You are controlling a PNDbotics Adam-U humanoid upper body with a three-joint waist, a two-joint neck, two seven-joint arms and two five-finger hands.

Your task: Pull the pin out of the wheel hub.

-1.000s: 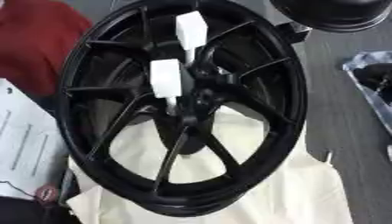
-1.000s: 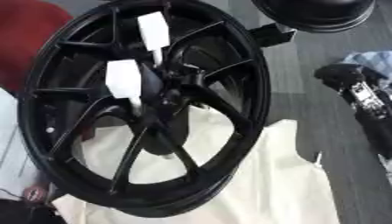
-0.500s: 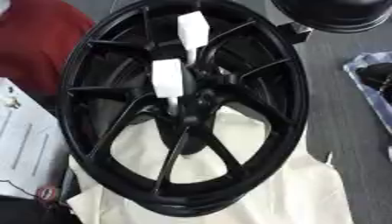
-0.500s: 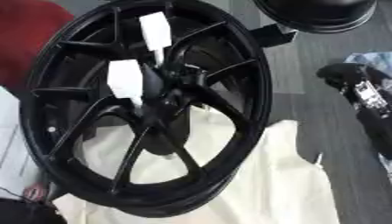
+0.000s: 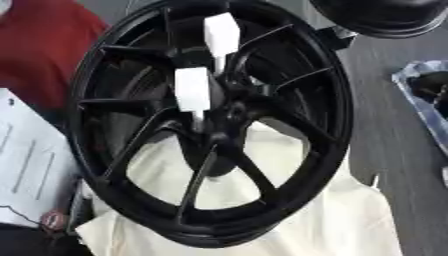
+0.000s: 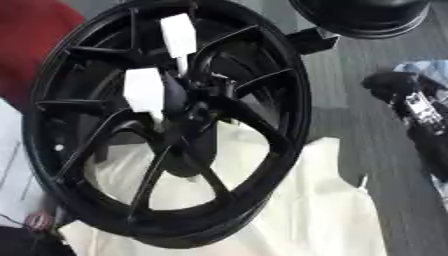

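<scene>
fingers: none in view | wheel hub (image 5: 219, 135): black, spoked | two white pins (image 5: 193, 90) at centre

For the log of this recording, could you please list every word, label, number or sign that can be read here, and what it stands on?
No text can be read.
White sheet left of the wheel: faint printed lines, too blurred to read.
Small round red and white mark at the sheet's lower edge: too blurred to read.
Two white blocks at the wheel hub: blank.
Cream cloth and dark rim: no markings visible.
</scene>
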